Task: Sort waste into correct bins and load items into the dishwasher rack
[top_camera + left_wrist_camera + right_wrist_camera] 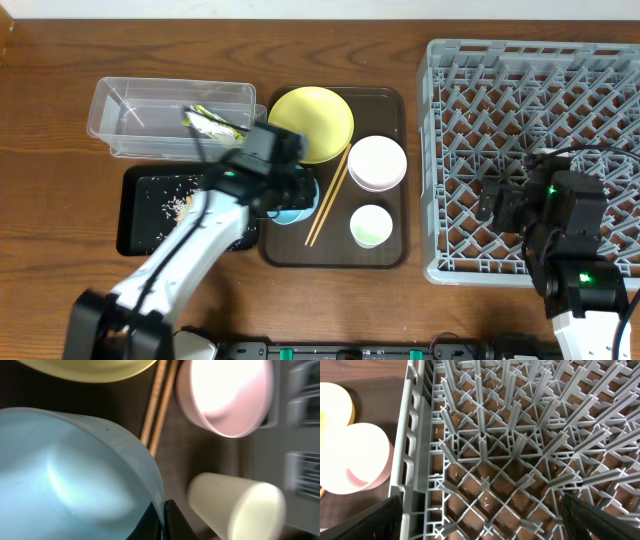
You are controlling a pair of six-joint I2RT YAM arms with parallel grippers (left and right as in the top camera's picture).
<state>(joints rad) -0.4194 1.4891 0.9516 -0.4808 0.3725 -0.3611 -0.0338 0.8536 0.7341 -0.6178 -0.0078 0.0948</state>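
My left gripper [292, 196] is shut on the rim of the light blue bowl [293, 214] on the brown serving tray; the wrist view shows the jaws [164, 521] pinching the bowl's wall [75, 475]. The yellow plate [312, 122], pink-white bowl [377, 163], pale green-white cup [371, 226] and chopsticks [327, 200] lie on the same tray. The yellow-green wrapper [213, 122] is in the clear tub [130, 105]. Rice scraps [180, 205] lie in the black tray [140, 225]. My right gripper [497, 205] hangs open and empty over the grey rack [530, 80], fingers wide apart [482, 515].
The brown serving tray [390, 258] sits between the bins and the rack. The rack's upright pegs [512, 415] stand under my right gripper, its left wall [410, 450] beside the pink-white bowl [355, 460]. The cup [235, 505] lies just right of my left jaws.
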